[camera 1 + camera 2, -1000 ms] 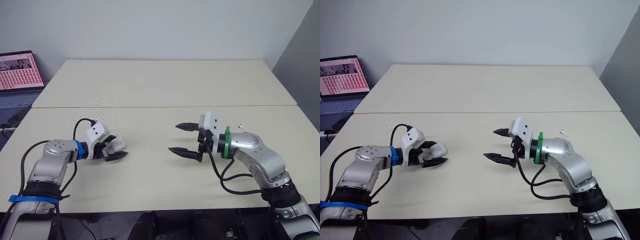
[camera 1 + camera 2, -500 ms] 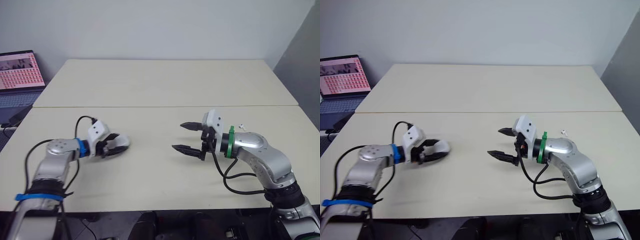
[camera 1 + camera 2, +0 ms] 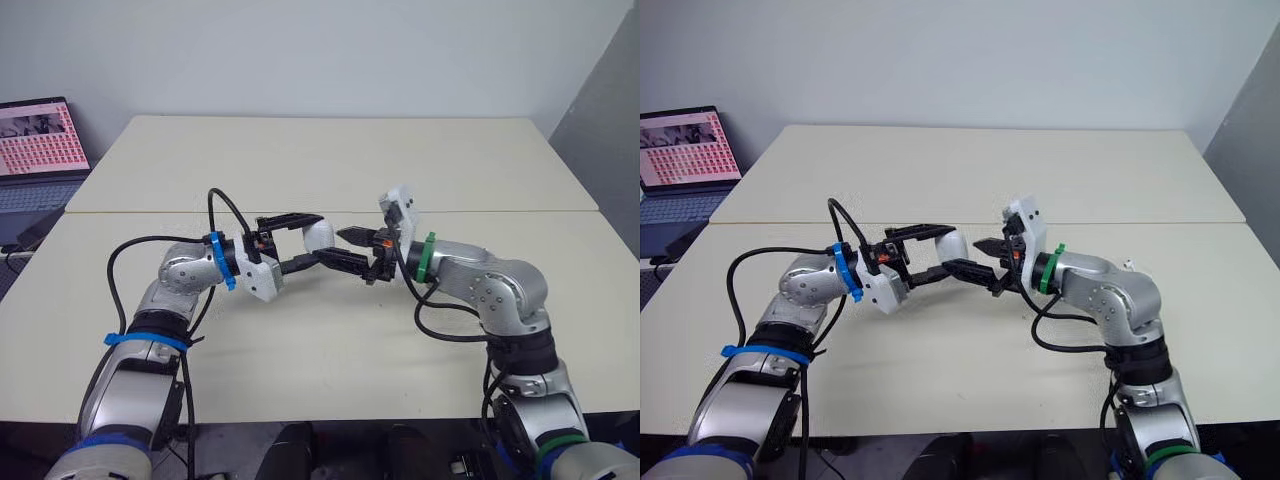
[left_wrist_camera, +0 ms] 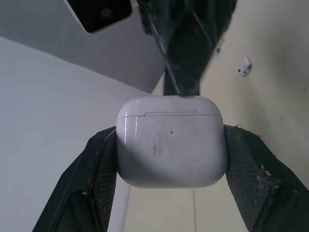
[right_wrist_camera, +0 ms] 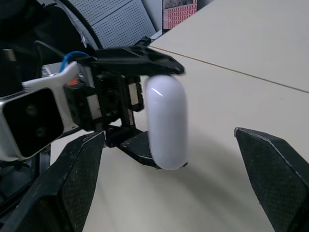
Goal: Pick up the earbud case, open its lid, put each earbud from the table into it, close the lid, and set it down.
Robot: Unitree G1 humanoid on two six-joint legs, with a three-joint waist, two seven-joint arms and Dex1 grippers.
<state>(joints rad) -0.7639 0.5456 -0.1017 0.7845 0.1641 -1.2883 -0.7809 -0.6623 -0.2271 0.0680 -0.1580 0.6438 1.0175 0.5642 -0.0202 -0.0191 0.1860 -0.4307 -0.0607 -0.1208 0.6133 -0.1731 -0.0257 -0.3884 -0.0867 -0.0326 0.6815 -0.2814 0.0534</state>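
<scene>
Clamping the earbud case (image 4: 170,140) mid-air, left gripper (image 3: 316,238) faces the spread-fingered right gripper (image 3: 336,247).

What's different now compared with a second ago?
The left gripper carried the case up and toward the middle of the table. The right gripper swung in to meet it, stopping close. The left gripper is now shut on the case. Unchanged: lid closed, right gripper open, an earbud lying on the table.

Bright, even room light; faint, soft shadows on the table (image 3: 330,350). Wrist views: nearest foreground dark and slightly blurred (a pale sheen lines the earbud case (image 4: 171,140)).
</scene>
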